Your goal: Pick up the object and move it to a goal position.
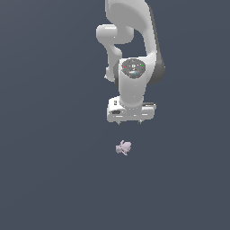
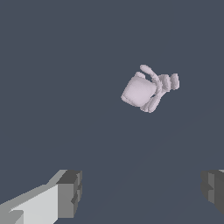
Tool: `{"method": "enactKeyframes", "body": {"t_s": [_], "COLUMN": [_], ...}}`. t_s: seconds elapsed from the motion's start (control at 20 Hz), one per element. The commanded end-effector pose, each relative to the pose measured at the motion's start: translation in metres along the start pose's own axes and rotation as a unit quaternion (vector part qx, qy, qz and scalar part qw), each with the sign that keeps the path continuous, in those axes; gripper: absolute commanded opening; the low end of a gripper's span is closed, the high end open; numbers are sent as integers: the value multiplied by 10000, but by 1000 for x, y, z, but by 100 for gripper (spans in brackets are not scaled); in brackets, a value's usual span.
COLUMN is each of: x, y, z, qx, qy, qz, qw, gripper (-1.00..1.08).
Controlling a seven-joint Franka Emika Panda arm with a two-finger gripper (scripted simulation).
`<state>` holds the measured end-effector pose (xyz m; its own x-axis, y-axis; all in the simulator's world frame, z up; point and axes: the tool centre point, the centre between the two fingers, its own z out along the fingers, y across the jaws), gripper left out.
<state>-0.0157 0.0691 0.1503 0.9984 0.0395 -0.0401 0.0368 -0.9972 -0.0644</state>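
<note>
The small pale pink figurine point(image 1: 123, 148) lies alone on the dark flat floor point(image 1: 49, 170), near the middle of the exterior view, just in front of the white arm point(image 1: 132, 49) and clear of it. The gripper point(image 1: 130, 121) hangs above the floor with its fingers point(image 2: 69, 194) spread wide and nothing between them; in the wrist view the figurine point(image 2: 146, 89) sits beyond the gap, not inside it. It looks light and rigid, a blocky body with thin curved bits sticking out on one side. Those bits would probably slip or twist under pressure, so the better hold seems to be across the solid blocky part, squeezing its two flatter sides.
</note>
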Motion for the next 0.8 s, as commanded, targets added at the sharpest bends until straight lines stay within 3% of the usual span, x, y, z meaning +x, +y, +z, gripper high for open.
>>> {"method": "enactKeyframes", "body": {"t_s": [0.0, 0.4, 0.75], "x": [3, 22, 48], "y": [1, 8, 19], "z": [2, 13, 31], "qx": [-4, -47, -128], "qy": [4, 52, 135], "qz": [94, 720, 1588], "qw": [10000, 9974, 9871], "gripper": [100, 100, 100]}}
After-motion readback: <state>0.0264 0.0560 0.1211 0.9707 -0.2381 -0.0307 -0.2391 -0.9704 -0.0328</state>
